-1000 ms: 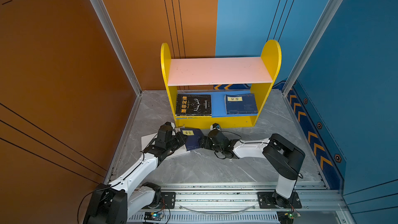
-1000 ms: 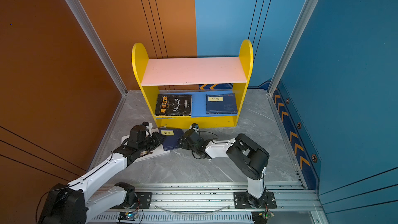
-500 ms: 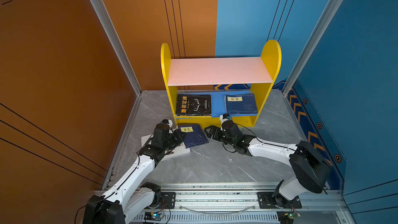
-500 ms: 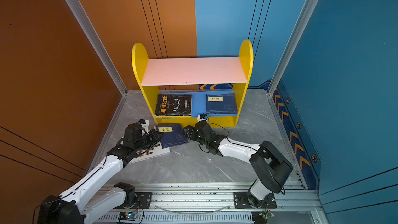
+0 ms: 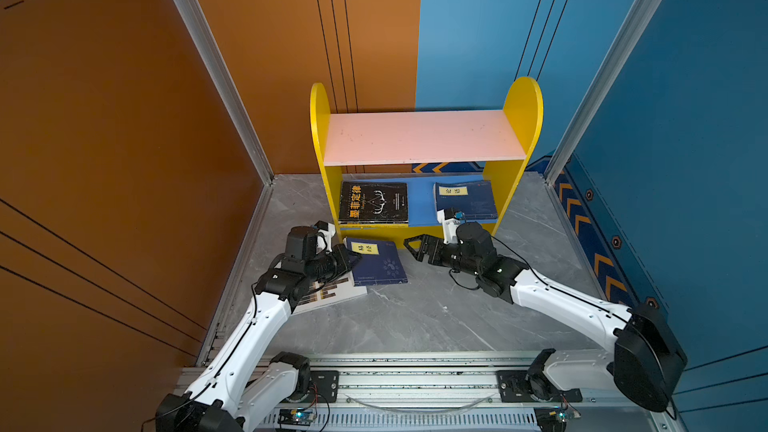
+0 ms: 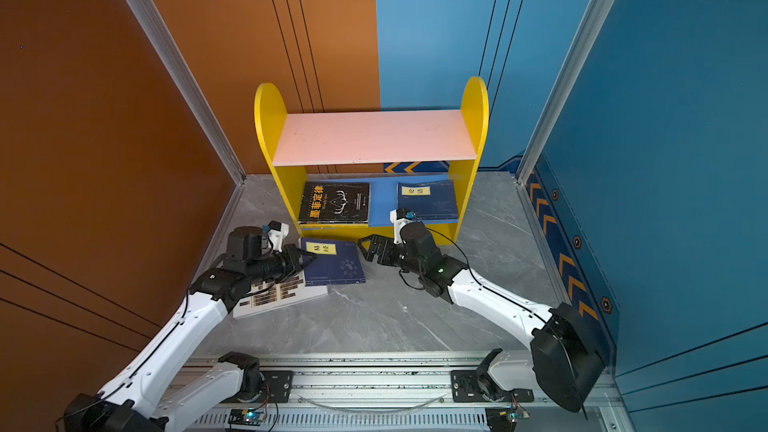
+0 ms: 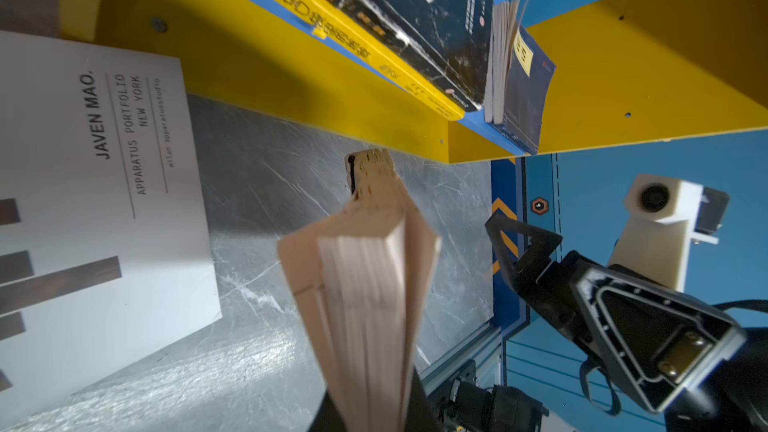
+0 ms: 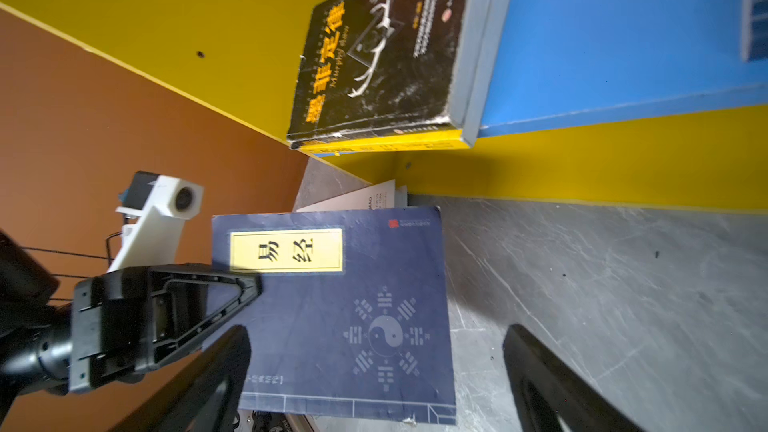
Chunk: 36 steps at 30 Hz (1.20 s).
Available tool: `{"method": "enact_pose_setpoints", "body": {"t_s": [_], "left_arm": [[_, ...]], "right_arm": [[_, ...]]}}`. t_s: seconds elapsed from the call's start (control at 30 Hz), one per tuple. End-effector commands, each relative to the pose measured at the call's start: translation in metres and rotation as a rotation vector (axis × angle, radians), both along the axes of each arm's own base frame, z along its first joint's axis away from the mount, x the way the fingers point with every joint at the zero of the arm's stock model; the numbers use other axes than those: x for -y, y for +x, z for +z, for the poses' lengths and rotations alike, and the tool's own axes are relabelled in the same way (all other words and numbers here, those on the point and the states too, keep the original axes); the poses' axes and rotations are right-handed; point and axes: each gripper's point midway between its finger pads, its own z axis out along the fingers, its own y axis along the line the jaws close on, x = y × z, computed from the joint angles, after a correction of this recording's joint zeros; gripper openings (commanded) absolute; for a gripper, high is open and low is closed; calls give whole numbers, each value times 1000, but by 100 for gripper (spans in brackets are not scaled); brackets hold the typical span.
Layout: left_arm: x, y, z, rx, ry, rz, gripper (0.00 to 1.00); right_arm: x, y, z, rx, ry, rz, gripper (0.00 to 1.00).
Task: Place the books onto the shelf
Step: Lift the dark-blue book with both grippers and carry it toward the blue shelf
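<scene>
Clamping navy book (image 5: 380,264), left gripper (image 5: 353,256) outstretched

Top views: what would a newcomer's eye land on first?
The small wooden shelf with yellow round-topped sides stands at the back, a black book and a navy book flat on its blue lower board. In front, the left gripper is shut on a navy paperback with a yellow title label; the right gripper stands open just right of it.
</scene>
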Motion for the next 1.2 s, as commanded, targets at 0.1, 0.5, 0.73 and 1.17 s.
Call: {"method": "enact_pose_setpoints", "body": {"t_s": [0.1, 0.5, 0.73, 1.17], "left_arm": [[11, -7, 49, 120, -80, -85, 7], [17, -5, 94, 233, -181, -110, 7], [20, 4, 120, 314, -256, -107, 7], [26, 35, 141, 396, -356, -46, 6]], "right_arm": [[23, -8, 38, 118, -5, -34, 100], [74, -17, 68, 202, -12, -141, 100], [120, -21, 76, 216, 12, -253, 100], [106, -18, 55, 82, 198, -143, 99]]}}
